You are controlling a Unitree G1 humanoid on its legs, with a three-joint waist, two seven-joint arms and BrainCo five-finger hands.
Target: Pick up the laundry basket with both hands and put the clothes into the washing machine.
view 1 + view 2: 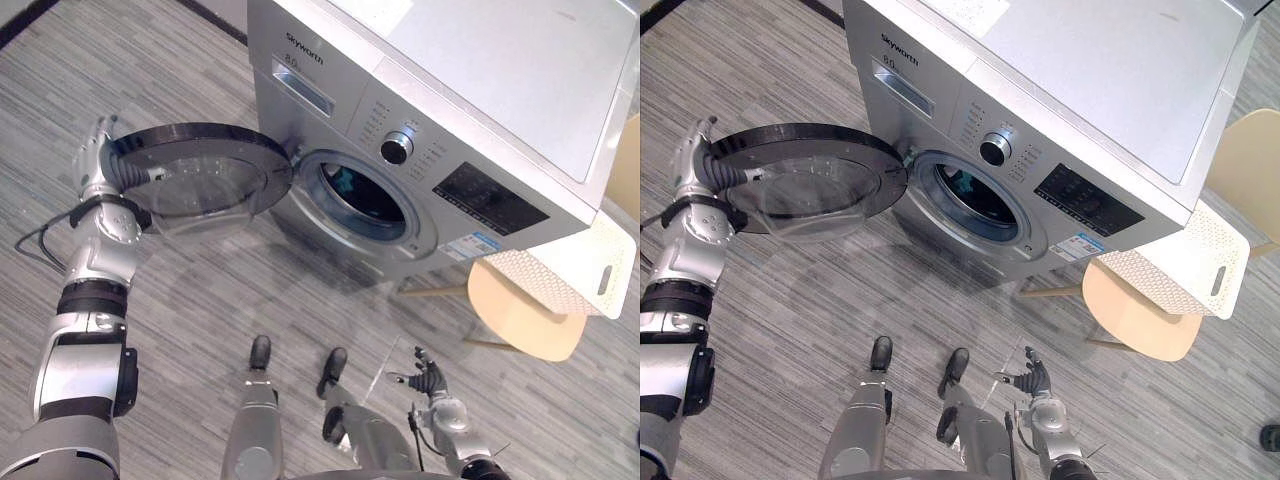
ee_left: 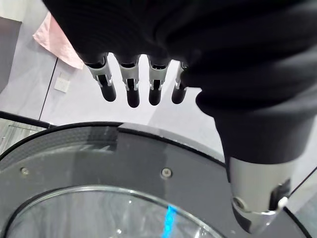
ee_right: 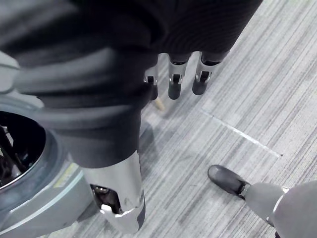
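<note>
As the right robot hand is hanging nearest, at 5 o'clock: its fingers are lying apart and relaxed over the floor, gripping nothing.
Left robot hand: is reaching out at 9 o'clock to the outer rim of the door, fingers lying straight and apart, clamping nothing; whether it is touching the rim, I cannot tell.
Door: is standing wide open, lying out toward 10 o'clock.
Drum: is gaping at the centre; a teal item is showing inside, probably clothing.
Washing machine: is standing from 12 to 2 o'clock.
Laundry basket: is resting tilted on the pale chair at 3 o'clock, just beside the machine and well apart from both hands; I cannot tell what it is holding.
Handling: white perforated plastic is probably going to feel light and fairly stiff, flexing a little and sliding easily off the seat.
Grasp: both hands are likely needing opposite rims, one at the handle slot, keeping it level.
</note>
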